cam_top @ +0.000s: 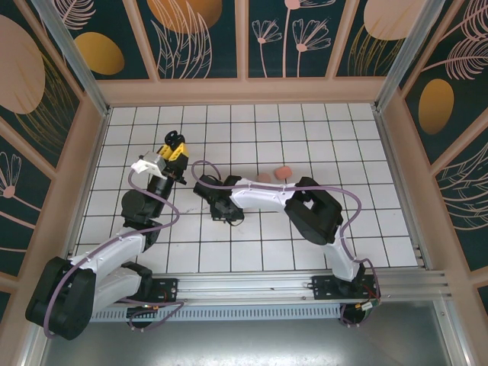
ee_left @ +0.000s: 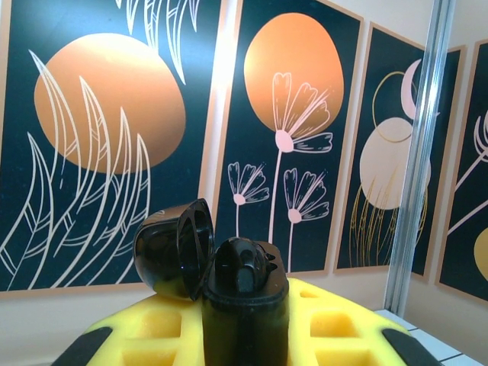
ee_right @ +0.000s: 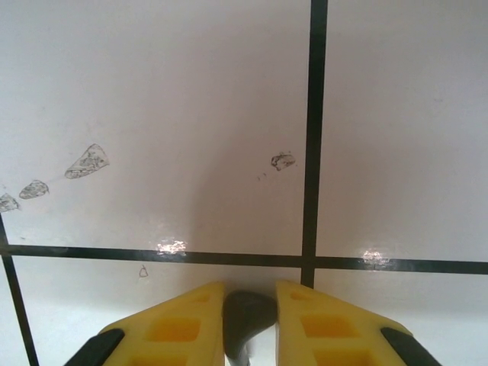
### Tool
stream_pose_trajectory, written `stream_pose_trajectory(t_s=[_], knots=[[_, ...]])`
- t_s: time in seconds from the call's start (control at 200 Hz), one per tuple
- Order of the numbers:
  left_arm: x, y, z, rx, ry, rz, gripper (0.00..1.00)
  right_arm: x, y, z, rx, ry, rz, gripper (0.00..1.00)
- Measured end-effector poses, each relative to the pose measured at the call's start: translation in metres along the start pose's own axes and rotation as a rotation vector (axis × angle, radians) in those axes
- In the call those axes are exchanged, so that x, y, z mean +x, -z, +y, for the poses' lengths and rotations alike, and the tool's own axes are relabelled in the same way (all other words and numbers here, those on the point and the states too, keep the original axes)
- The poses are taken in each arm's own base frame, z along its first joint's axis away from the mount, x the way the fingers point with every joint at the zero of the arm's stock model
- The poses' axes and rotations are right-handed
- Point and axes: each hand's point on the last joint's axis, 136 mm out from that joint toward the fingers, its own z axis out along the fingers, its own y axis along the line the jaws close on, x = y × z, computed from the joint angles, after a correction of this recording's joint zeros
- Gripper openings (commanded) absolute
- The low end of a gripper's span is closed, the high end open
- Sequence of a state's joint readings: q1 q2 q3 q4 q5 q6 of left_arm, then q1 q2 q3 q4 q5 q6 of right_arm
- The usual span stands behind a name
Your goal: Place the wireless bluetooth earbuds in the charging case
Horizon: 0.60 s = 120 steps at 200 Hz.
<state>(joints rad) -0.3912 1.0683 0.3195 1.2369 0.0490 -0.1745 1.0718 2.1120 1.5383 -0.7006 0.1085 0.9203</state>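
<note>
My left gripper (cam_top: 174, 146) is raised above the table's left part and shut on a black charging case (ee_left: 244, 305). The case stands upright between the yellow fingers (ee_left: 335, 324), and its lid (ee_left: 174, 248) is flipped open to the left. A dark rounded shape sits in the case's top, but I cannot tell what it is. My right gripper (ee_right: 248, 309) points down at the white tiles near the table's middle (cam_top: 222, 213). A small black earbud (ee_right: 248, 314) lies between its yellow pads, touching both.
A pale pink item (cam_top: 264, 178) and a coral one (cam_top: 284, 171) lie on the tiled table (cam_top: 343, 145) behind the right arm. Patterned walls enclose the table on three sides. A metal post (ee_left: 415, 152) stands to the right in the left wrist view.
</note>
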Motion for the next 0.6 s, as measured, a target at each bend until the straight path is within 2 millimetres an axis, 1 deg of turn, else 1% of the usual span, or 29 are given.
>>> stream_pose_trajectory(t_s=[0.18, 0.29, 0.35, 0.425, 0.52, 0.601], knots=[[0.004, 0.001, -0.003, 0.016, 0.002, 0.024, 0.0, -0.008, 0.004, 0.0, -0.005, 0.003, -0.047, 0.17], [0.0, 0.002, -0.005, 0.028, 0.002, 0.017, 0.0, -0.013, 0.015, -0.007, -0.007, -0.006, -0.082, 0.17], [-0.003, 0.003, -0.008, 0.041, 0.003, 0.01, 0.0, -0.017, 0.026, -0.011, -0.017, -0.014, -0.106, 0.17], [-0.006, 0.004, -0.012, 0.061, 0.002, 0.004, 0.0, -0.025, 0.044, -0.017, -0.04, -0.03, -0.142, 0.17], [-0.009, 0.005, -0.018, 0.094, 0.002, 0.001, 0.0, -0.04, 0.07, -0.026, -0.079, -0.052, -0.2, 0.17], [-0.008, 0.006, -0.024, 0.128, 0.001, 0.006, 0.0, -0.057, 0.095, -0.036, -0.11, -0.078, -0.259, 0.17]])
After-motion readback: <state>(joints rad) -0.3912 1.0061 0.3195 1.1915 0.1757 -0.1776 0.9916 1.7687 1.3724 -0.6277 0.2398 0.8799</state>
